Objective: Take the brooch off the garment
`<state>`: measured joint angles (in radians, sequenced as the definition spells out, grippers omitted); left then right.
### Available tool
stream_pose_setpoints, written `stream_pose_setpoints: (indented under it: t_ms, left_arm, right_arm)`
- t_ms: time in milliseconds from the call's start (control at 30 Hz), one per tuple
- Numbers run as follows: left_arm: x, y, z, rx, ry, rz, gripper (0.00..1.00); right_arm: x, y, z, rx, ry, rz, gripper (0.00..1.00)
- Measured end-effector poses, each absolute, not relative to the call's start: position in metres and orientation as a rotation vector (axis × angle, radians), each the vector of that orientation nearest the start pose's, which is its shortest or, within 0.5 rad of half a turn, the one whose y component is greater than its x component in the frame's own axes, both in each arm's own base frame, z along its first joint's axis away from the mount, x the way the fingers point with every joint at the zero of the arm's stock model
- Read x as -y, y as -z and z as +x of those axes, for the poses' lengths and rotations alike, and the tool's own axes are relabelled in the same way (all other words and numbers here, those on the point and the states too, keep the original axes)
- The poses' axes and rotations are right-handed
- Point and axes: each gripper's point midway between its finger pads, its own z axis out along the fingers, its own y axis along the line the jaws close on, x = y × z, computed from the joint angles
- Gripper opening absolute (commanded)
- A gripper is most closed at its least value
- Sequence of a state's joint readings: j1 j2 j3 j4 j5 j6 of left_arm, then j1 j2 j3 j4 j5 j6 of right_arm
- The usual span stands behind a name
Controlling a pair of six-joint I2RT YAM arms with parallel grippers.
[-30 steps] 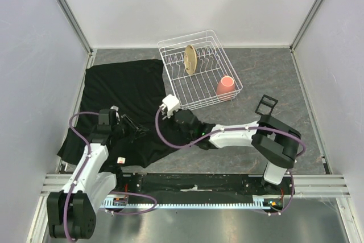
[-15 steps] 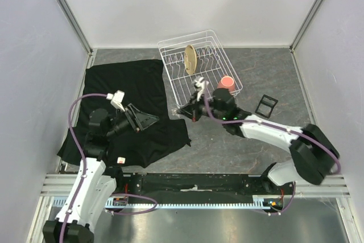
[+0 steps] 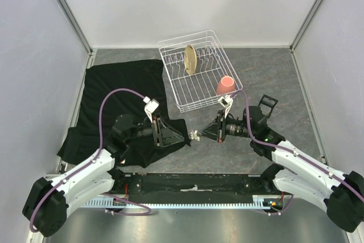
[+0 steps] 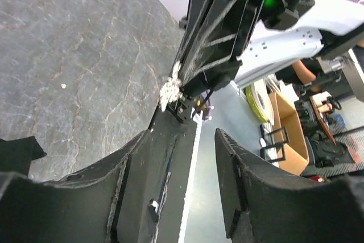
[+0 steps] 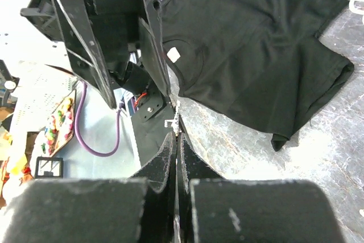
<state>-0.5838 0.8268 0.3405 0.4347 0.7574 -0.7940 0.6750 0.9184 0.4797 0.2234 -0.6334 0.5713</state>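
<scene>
The brooch (image 3: 195, 135) is a tiny whitish flower pinched at the tips of my right gripper (image 3: 199, 134), high above the grey table and off the cloth. It shows edge-on in the right wrist view (image 5: 177, 119), where the jaws are pressed together on it, and in the left wrist view (image 4: 169, 90). The black garment (image 3: 116, 98) lies wrinkled at the left and fills the top of the right wrist view (image 5: 256, 38). My left gripper (image 3: 182, 138) is open and empty, pointing at the brooch from just left of it, its fingers (image 4: 142, 163) spread.
A white wire dish rack (image 3: 200, 83) with a tan plate and a pink cup (image 3: 225, 86) stands at the back. A small black square frame (image 3: 265, 104) lies right of it. A small white label (image 5: 173, 54) sits at the garment's collar.
My right gripper has pulled back from the garment's edge toward the front middle with the brooch. My left gripper has swung right to face it.
</scene>
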Motion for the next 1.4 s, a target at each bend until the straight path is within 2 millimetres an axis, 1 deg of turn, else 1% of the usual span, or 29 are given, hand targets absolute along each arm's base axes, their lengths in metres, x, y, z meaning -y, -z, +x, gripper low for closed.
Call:
stream_pose_setpoints:
  t_ms: [33, 100, 167, 233, 300, 333, 400, 500, 600, 767, 867, 933, 1100, 1267, 1400]
  left_arm:
    - [0.266, -0.204, 0.138, -1.806, 1.620, 0.499, 0.62]
    - [0.268, -0.195, 0.131, -1.789, 1.634, 0.524, 0.64]
    - [0.271, -0.184, 0.124, -1.786, 1.652, 0.547, 0.64]
    - [0.272, -0.181, 0.121, -1.778, 1.662, 0.559, 0.62]
    - [0.274, -0.184, 0.121, -1.751, 1.670, 0.567, 0.60]
    - [0.275, -0.188, 0.122, -1.730, 1.673, 0.571, 0.58]
    - [0.277, -0.191, 0.124, -1.706, 1.679, 0.568, 0.57]
    - [0.278, -0.189, 0.128, -1.704, 1.677, 0.541, 0.58]
    - [0.278, -0.185, 0.131, -1.715, 1.685, 0.503, 0.57]
    - [0.281, -0.184, 0.132, -1.709, 1.743, 0.461, 0.56]
    - [0.284, -0.187, 0.131, -1.696, 1.787, 0.442, 0.53]
    - [0.285, -0.187, 0.130, -1.698, 1.814, 0.435, 0.49]
    - [0.288, -0.182, 0.128, -1.734, 1.859, 0.408, 0.41]
    - [0.291, -0.178, 0.125, -1.757, 1.882, 0.409, 0.40]
    - [0.292, -0.177, 0.125, -1.761, 1.885, 0.406, 0.35]
  right_arm:
    - [-0.279, -0.199, 0.154, -1.885, -1.426, -0.607, 0.00]
    - [-0.279, -0.200, 0.153, -1.889, -1.449, -0.602, 0.00]
    - [-0.279, -0.193, 0.149, -1.915, -1.480, -0.591, 0.00]
    - [-0.279, -0.187, 0.144, -1.938, -1.513, -0.582, 0.00]
    - [-0.279, -0.185, 0.142, -1.950, -1.533, -0.572, 0.00]
    - [-0.279, -0.186, 0.141, -1.949, -1.544, -0.569, 0.00]
    - [-0.281, -0.191, 0.140, -1.932, -1.564, -0.569, 0.00]
    - [-0.283, -0.197, 0.139, -1.904, -1.597, -0.570, 0.00]
    - [-0.283, -0.198, 0.136, -1.897, -1.626, -0.560, 0.00]
    - [-0.283, -0.199, 0.134, -1.890, -1.656, -0.541, 0.00]
    - [-0.284, -0.203, 0.135, -1.873, -1.662, -0.540, 0.00]
    - [-0.285, -0.203, 0.136, -1.870, -1.664, -0.539, 0.00]
    - [-0.286, -0.202, 0.137, -1.870, -1.669, -0.534, 0.00]
    - [-0.286, -0.201, 0.137, -1.868, -1.671, -0.532, 0.00]
    - [-0.287, -0.200, 0.138, -1.872, -1.671, -0.531, 0.00]
